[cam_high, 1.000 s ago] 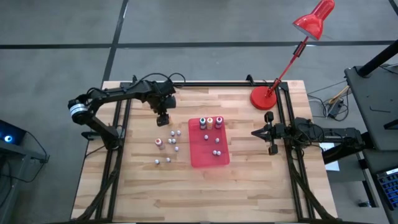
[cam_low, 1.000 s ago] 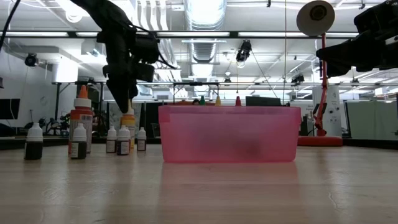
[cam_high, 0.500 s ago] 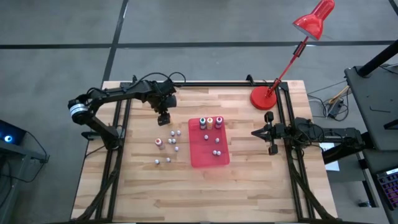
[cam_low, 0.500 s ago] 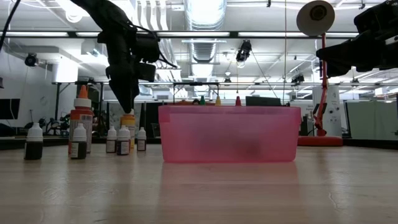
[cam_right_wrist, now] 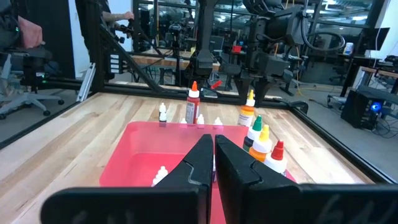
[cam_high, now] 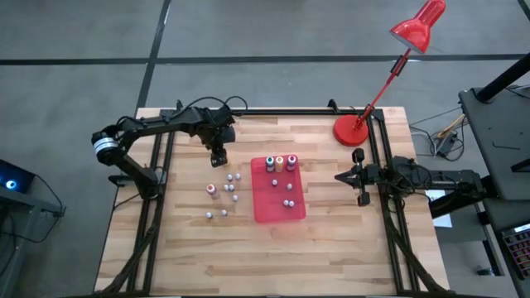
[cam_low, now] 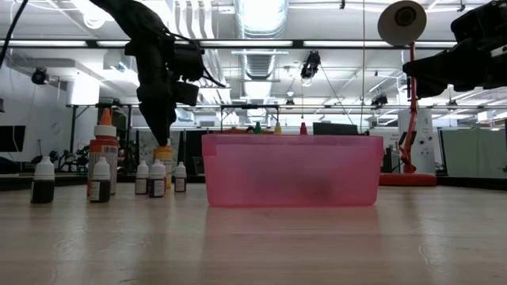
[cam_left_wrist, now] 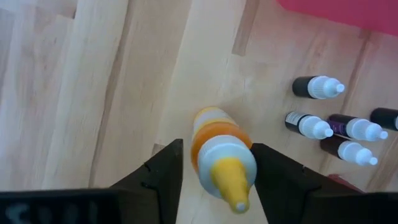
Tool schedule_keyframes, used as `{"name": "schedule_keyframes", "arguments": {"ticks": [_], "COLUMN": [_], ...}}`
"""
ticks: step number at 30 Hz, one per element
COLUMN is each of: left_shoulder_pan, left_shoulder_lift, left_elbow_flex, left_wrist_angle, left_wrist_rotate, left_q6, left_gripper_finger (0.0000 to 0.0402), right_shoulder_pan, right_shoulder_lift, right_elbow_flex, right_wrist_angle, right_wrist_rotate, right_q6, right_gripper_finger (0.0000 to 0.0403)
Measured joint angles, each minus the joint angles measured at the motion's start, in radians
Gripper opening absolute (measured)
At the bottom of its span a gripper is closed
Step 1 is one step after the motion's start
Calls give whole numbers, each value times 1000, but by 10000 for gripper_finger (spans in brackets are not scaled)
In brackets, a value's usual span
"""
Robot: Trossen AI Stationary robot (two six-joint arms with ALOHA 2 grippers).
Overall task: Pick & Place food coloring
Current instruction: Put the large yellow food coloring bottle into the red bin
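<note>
A food coloring bottle (cam_left_wrist: 217, 146) with an orange body, white collar and yellow tip stands upright on the wooden table, left of the red tray (cam_high: 277, 213). My left gripper (cam_high: 218, 156) comes down over it, one finger on each side of its upper part (cam_low: 164, 150), and is closing on it. Three bottles (cam_high: 280, 162) stand at the tray's far end, and smaller ones lie in it. Several small bottles (cam_high: 229, 190) and a taller red-orange one (cam_low: 104, 154) stand on the table to the tray's left. My right gripper (cam_right_wrist: 213, 149) waits shut at the table's right edge. My left gripper has the bottle's neck, at the orange ring below the white collar (cam_left_wrist: 214, 134), between its two fingers (cam_left_wrist: 168, 168). The fingers come steeply from above, slanting a little. The bottle stays upright with its base on the table.
A red desk lamp stands with its round base (cam_high: 350, 130) on the table's far right corner. Five small dark bottles (cam_left_wrist: 323, 124) stand in view just beyond the orange bottle, between it and the tray. Black frame rails run along the table's left and right sides.
</note>
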Motion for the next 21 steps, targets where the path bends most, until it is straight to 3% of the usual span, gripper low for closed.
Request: {"name": "schedule_keyframes", "arguments": {"ticks": [8,21], "left_shoulder_pan": [1,1], "left_shoulder_lift": [13,15], "left_elbow_flex": [3,51], "left_wrist_angle": [7,-29], "left_wrist_rotate": [-4,6], "left_q6": [-13,-13], "left_gripper_finger": [104,101], "right_shoulder_pan": [0,0], "right_shoulder_lift": [0,0], "right_elbow_flex": [0,0], "right_wrist_angle": [0,0], "right_wrist_rotate": [0,0], "right_q6": [1,2], "right_gripper_finger": [9,9]}}
